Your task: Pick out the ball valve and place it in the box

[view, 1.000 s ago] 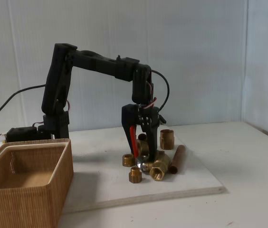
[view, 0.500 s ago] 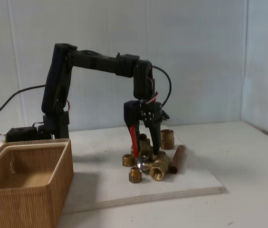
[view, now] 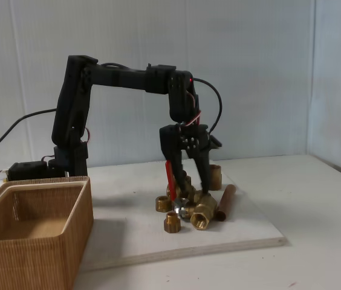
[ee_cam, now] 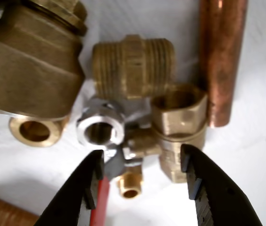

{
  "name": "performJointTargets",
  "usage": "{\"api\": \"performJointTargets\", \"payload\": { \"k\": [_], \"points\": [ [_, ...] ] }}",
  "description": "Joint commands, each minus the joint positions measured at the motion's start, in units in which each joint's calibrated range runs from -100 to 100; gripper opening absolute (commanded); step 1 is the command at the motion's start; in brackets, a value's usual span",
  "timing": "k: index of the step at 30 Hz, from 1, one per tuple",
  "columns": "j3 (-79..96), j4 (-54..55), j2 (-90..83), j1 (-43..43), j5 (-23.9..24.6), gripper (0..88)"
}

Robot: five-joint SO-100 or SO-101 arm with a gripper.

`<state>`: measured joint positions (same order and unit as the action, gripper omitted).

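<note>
While you watch the wrist view, note the gripper (ee_cam: 140,176) nearest the lens: its black fingers (ee_cam: 83,188) are spread apart, grasping nothing. They straddle the ball valve (ee_cam: 137,143), whose red lever (ee_cam: 100,202) runs just inside the left finger.

Change over the last second: in the fixed view the gripper (view: 188,184) has risen and shifted sideways slightly, its opening unchanged. Judgement: you are still lining up the grasp, not closing; nothing is lifted.

The valve lies among other fittings on the white board (view: 249,232). Its silver-coloured port (ee_cam: 100,127) faces up at the camera and its brass end (ee_cam: 178,113) sits toward the right finger.

Crowding, nearer to farther in the wrist view:
- small brass fitting (ee_cam: 129,184) between the fingers, just beside the valve
- threaded brass nipple (ee_cam: 133,66) touching or nearly touching the valve's far side
- large brass fitting (ee_cam: 29,61) at upper left
- copper tube (ee_cam: 220,56) along the right, close to the valve's brass end

Risk: closing may pinch the small fitting, or nudge the copper tube.

The wicker box (view: 31,238) stands well apart, left in the fixed view, with nothing seen inside it.
</note>
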<state>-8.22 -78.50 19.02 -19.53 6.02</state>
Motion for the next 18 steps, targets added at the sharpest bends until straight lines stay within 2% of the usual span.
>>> {"api": "performJointTargets", "payload": {
  "k": [1,10,14,18],
  "points": [
    [-3.7,2.96,-0.49,-2.25,0.09,17.6],
    [-3.52,3.47,-0.41,-2.25,-0.17,17.6],
    [-3.43,3.73,0.1,-1.95,-3.38,17.6],
    [-4.42,3.9,3.92,-1.88,-4.05,17.6]
  ]
}}
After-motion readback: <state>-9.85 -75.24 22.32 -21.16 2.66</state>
